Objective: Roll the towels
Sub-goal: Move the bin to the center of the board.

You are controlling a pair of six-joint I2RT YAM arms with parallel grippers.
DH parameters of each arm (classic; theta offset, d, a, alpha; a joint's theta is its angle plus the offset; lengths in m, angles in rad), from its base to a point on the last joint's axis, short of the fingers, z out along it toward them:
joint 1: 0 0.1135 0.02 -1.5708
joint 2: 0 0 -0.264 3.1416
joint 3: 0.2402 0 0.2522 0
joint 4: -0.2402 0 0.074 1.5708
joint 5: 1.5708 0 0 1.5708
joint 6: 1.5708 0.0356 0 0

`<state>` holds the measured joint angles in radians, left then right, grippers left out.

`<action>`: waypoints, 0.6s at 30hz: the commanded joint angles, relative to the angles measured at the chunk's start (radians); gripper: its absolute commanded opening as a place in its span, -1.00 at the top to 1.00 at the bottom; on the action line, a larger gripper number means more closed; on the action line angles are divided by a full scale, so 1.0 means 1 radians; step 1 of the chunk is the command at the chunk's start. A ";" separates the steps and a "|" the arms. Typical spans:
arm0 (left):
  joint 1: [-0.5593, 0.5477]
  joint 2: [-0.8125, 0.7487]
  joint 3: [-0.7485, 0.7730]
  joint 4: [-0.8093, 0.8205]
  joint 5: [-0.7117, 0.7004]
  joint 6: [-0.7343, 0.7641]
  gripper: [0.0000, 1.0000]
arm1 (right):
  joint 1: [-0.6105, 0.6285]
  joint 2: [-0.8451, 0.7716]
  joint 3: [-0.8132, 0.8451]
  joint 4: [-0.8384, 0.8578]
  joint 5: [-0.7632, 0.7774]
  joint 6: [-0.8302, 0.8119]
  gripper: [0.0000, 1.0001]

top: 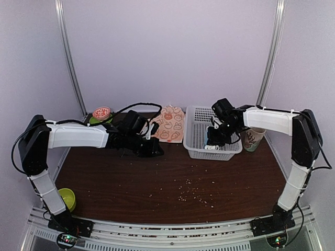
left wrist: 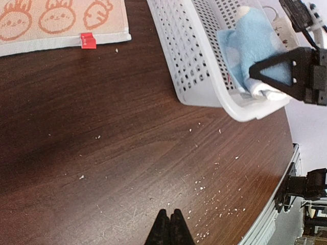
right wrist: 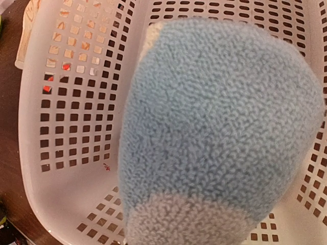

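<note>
The cream towel (top: 170, 123) with orange rabbit prints lies flat at the back of the table, left of the white basket (top: 194, 130); the left wrist view shows its near edge (left wrist: 51, 20) and a red tag. My left gripper (top: 157, 149) (left wrist: 170, 214) is shut and empty, low over bare wood in front of that towel. The light blue towel (left wrist: 253, 46) (right wrist: 219, 127) is bunched inside the basket (left wrist: 184, 56) (right wrist: 76, 102), and my right gripper (top: 214, 141) is shut on it. The towel hides the right fingers in the right wrist view.
A paper cup (top: 254, 138) stands right of the basket. A red-lidded round item (top: 101, 113) sits at the back left and a green one (top: 68, 198) by the left arm's base. White crumbs (top: 193, 191) speckle the wood. Metal poles flank the back.
</note>
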<state>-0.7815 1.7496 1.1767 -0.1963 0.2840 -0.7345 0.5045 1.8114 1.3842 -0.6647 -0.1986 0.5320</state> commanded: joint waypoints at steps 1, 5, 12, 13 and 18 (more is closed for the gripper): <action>0.007 -0.015 0.016 0.023 0.005 -0.003 0.94 | 0.058 -0.131 -0.130 0.073 -0.059 0.075 1.00; 0.006 -0.045 -0.011 0.025 -0.002 -0.007 0.93 | 0.144 -0.216 -0.259 0.118 -0.051 0.126 1.00; 0.005 -0.104 -0.057 0.031 0.000 -0.017 0.93 | 0.272 -0.307 -0.424 0.218 -0.076 0.246 1.00; 0.005 -0.110 -0.064 0.031 -0.002 -0.015 0.92 | 0.291 -0.317 -0.437 0.231 -0.078 0.265 1.00; 0.005 -0.136 -0.093 0.030 -0.011 -0.013 0.92 | 0.320 -0.377 -0.423 0.208 -0.022 0.279 1.00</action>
<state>-0.7807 1.6516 1.1114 -0.1925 0.2832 -0.7429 0.8150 1.5063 0.9360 -0.4808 -0.2619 0.7788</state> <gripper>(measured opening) 0.040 0.147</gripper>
